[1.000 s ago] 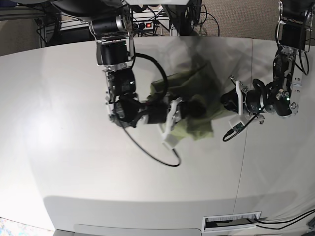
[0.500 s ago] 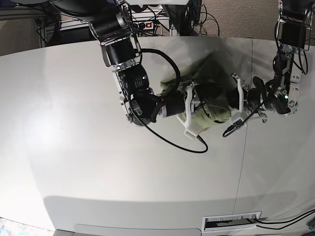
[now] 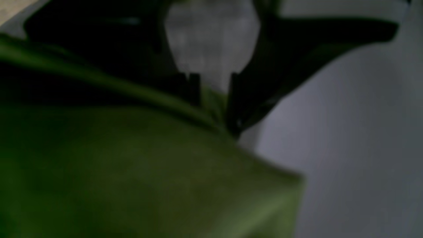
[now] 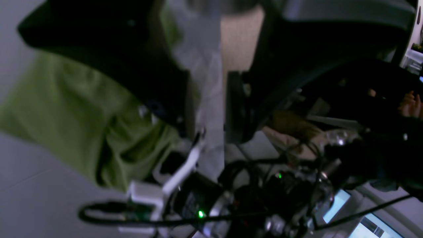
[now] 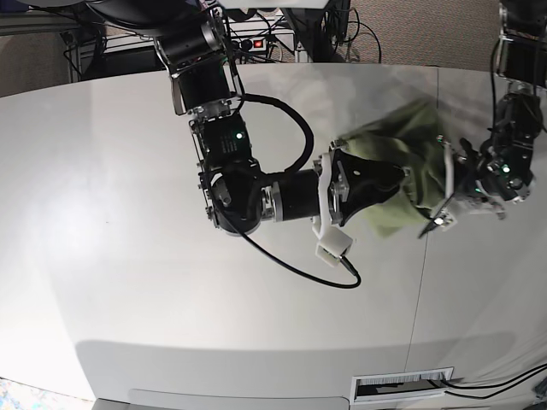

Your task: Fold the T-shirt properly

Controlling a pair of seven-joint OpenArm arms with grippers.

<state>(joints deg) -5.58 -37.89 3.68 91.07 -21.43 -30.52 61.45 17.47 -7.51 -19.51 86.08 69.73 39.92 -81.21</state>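
The plain olive-green short-sleeved T-shirt (image 5: 395, 175) is bunched into a loose, crumpled mass and held between the two arms over the far right part of the pale grey counter (image 5: 128, 256). In the base view its upper part rises toward the counter's back edge while a lower flap hangs down near the seam line in the counter surface.

The right gripper (image 5: 389, 178), reaching in from that view's left on a black arm with a looping black cable (image 5: 295, 266), sits against the cloth's left side. In the right wrist view its dark jaws stand a little apart with pale background showing between them, and the green fabric (image 4: 82, 122) lies bunched beside and behind the left jaw; whether any cloth is pinched is too blurred to tell.

The left gripper (image 3: 213, 99) is pressed into the shirt's right side. In the left wrist view, though dim and soft, its two dark jaws are drawn close together with a narrow ridge of green fabric (image 3: 132, 178) caught between them, the rest of the cloth spreading broadly beneath the camera.
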